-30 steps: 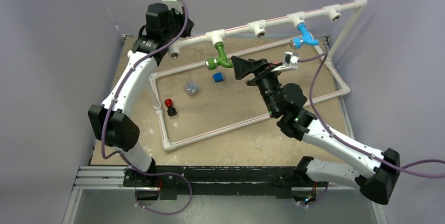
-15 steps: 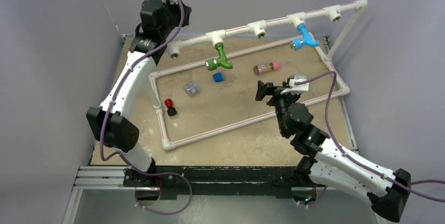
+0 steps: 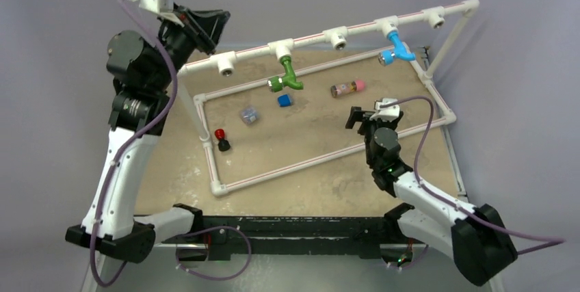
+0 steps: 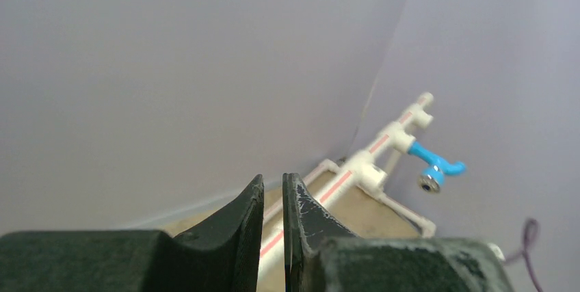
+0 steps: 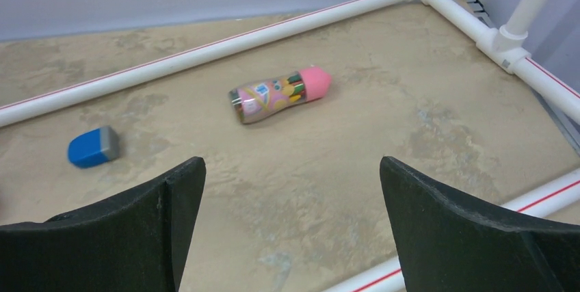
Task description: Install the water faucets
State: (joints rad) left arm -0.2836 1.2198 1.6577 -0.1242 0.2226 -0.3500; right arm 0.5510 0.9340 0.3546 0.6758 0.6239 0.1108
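Note:
The green faucet [image 3: 287, 76] hangs from a white T-fitting [image 3: 281, 49] on the raised pipe rail, spout towards the right. The light blue faucet [image 3: 397, 47] hangs from a fitting further right; it also shows in the left wrist view [image 4: 434, 165]. My left gripper [image 3: 220, 17] is raised high at the back left, above the rail's left end, shut with a hair-thin gap and holding nothing [image 4: 273, 177]. My right gripper [image 3: 356, 117] is low over the table's right part, wide open and empty [image 5: 293, 162], apart from both faucets.
A pink-capped cylinder [image 3: 347, 88] lies on the table, ahead of my right gripper [image 5: 280, 94]. A blue block [image 3: 284, 100], a small clear cube [image 3: 249, 115] and a red-topped black piece [image 3: 221, 139] lie inside the white floor pipe frame [image 3: 287, 169]. Walls close in on three sides.
My right gripper has pulled back from the green faucet towards the near right and come down low. My left arm has swung up and to the left, away from the rail.

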